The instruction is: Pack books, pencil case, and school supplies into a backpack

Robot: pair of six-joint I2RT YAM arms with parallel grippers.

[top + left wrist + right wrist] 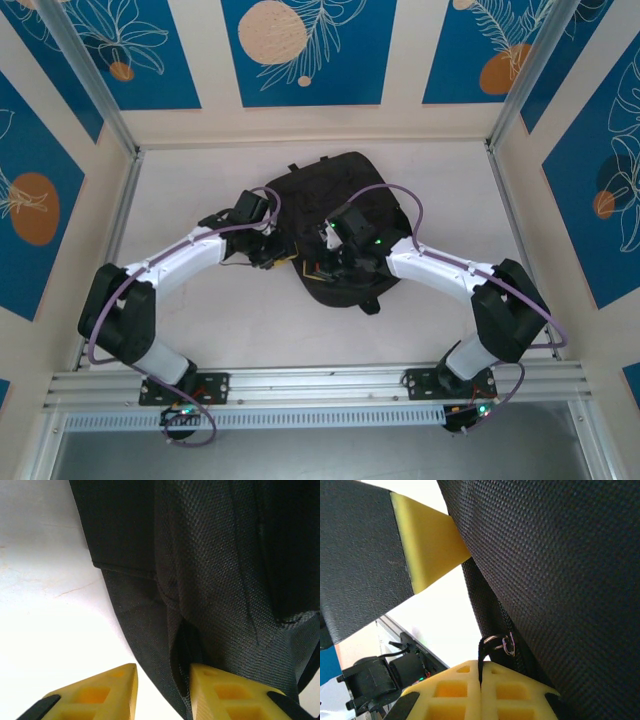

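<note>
Black woven backpack (340, 180), blue leaf-patterned walls (330, 60)

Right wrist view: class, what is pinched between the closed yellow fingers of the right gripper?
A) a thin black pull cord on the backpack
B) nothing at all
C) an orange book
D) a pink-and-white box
A: the right gripper has its fingers pressed together on the thin black pull cord, which hangs from a small metal ring on the backpack.
</note>
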